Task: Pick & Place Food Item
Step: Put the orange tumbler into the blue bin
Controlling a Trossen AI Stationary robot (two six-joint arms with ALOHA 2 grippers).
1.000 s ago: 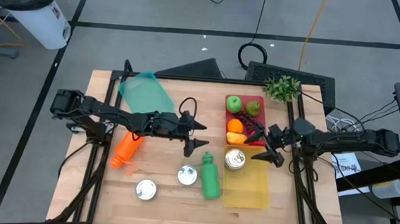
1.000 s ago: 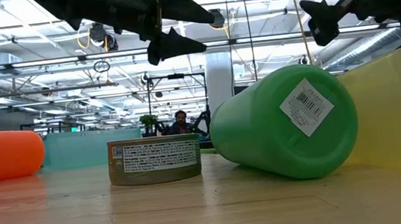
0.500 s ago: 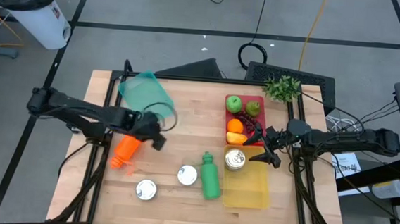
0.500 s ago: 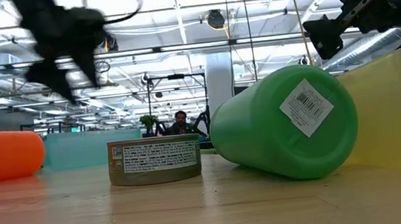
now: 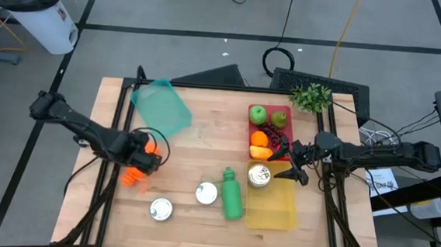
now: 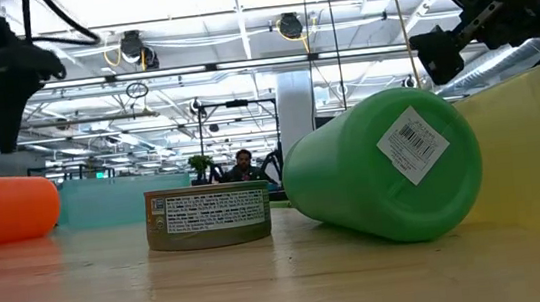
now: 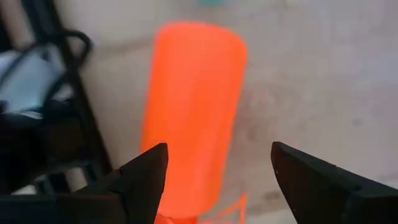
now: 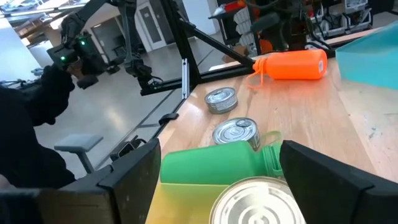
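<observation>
Over at the left side of the wooden table (image 5: 187, 148), the orange plastic bottle (image 5: 134, 170) lies on its side, and the left gripper (image 5: 146, 159) hangs right above it, fingers spread wide with nothing between them. From its wrist camera the bottle's body (image 7: 193, 112) runs lengthwise between the two dark fingers (image 7: 146, 171), so I would judge the arm is lining up to take it. To do it well, the fingers should drop either side of the round body near its middle, not near the narrower cap end, and squeeze square across it so it cannot roll out. Whether this bottle is the food item meant, I cannot say. Across the table, the right gripper (image 5: 295, 166) waits with its fingers apart and empty, beside the silver tin can (image 5: 259, 175) that sits in the far end of the yellow translucent tray (image 5: 277, 209); nothing else is in that tray. Behind it a red tray (image 5: 282, 112) holds a green apple (image 5: 258, 114), an orange fruit (image 5: 259, 139), something yellow and some dark fruit. A teal square lid or container (image 5: 160, 105) lies empty near the far left corner. Loose on the boards are a green bottle (image 5: 232, 194) and two more tins (image 5: 206, 192).
</observation>
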